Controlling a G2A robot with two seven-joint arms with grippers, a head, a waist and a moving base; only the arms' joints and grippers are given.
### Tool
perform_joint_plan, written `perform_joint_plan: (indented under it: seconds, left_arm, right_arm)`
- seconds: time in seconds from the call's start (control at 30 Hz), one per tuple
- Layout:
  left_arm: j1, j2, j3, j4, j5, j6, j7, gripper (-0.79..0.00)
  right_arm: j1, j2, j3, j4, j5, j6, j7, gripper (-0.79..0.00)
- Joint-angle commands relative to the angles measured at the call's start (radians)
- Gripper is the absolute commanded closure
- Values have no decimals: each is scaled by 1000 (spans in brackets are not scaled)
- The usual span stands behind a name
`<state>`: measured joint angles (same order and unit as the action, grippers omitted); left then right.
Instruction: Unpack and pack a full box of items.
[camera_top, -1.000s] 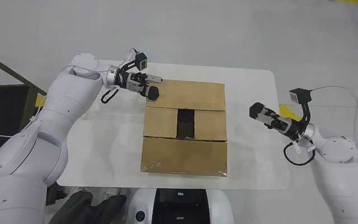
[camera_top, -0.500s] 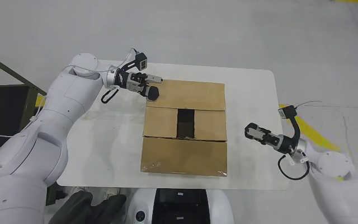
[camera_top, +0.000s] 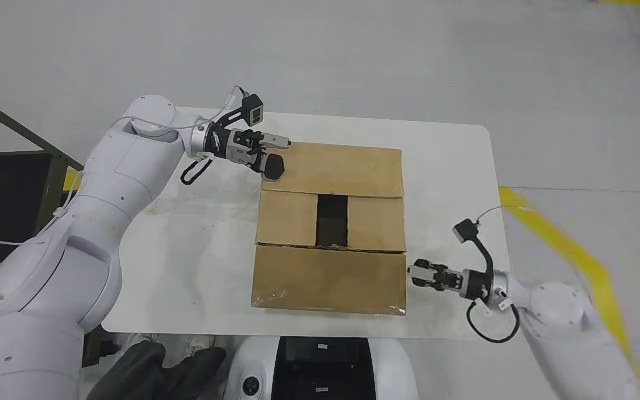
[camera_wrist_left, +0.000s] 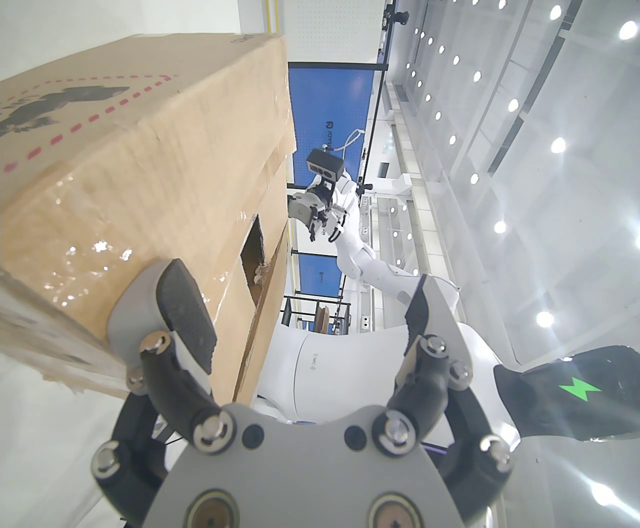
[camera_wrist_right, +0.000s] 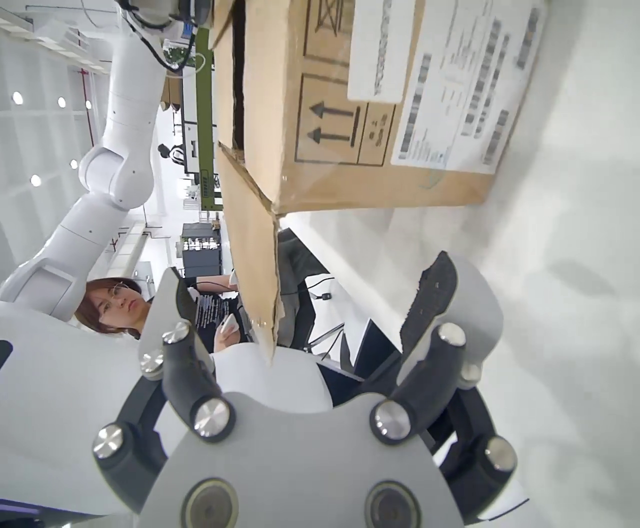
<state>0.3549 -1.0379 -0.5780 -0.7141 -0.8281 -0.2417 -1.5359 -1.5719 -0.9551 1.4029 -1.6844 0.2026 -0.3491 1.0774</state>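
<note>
A brown cardboard box (camera_top: 290, 220) sits at the middle of a white tabletop (camera_top: 450, 170), with the robot's two arms posted at opposite corners. With 12 o'clock pointing away from the robot, the box's far flap (camera_top: 335, 170) lies folded out toward 12 o'clock. The near flap (camera_top: 330, 280) lies folded out toward 6 o'clock. Between them the two inner flaps lie nearly closed, leaving a dark rectangular gap (camera_top: 333, 222) at the centre of the top.

The left gripper (camera_top: 272, 162) is at the box's 10 o'clock corner, by the end of the far flap. In the left wrist view the left gripper (camera_wrist_left: 300, 285) has its jaws well apart. One dark pad (camera_wrist_left: 187, 310) is just beside the taped box wall (camera_wrist_left: 150, 165); whether it touches cannot be told.

The right gripper (camera_top: 415, 273) is at the box's 4 o'clock corner, level with the near flap's end. In the right wrist view the right gripper (camera_wrist_right: 305, 275) also has its jaws apart. The ragged corner of the near flap (camera_wrist_right: 250, 260) reaches into the space between them, unclamped. Beyond it, the box's side wall carries white shipping labels (camera_wrist_right: 440, 85) and printed arrows, and the box stands on the tabletop (camera_wrist_right: 525, 250).

A yellow floor stripe (camera_top: 560, 240) runs past the tabletop at 3 o'clock.
</note>
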Motion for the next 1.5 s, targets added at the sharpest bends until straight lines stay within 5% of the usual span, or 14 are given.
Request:
perform_joint_plan:
  seconds: [0.0,0.43,1.0,1.47]
  left_arm:
    - [0,0,0,0,0,0,0,-785]
    - [0,0,0,0,0,0,0,-785]
    - [0,0,0,0,0,0,0,-785]
    - [0,0,0,0,0,0,0,-785]
  right_arm:
    - [3,-2,-20,-3,-7,0,-3,-785]
    - [-5,-4,-80,-83,4,-42,-3,-785]
    - [-94,7,-6,-270,-35,-158,-130,-785]
    - [-77,8,19,-250,-8,-251,-196,-785]
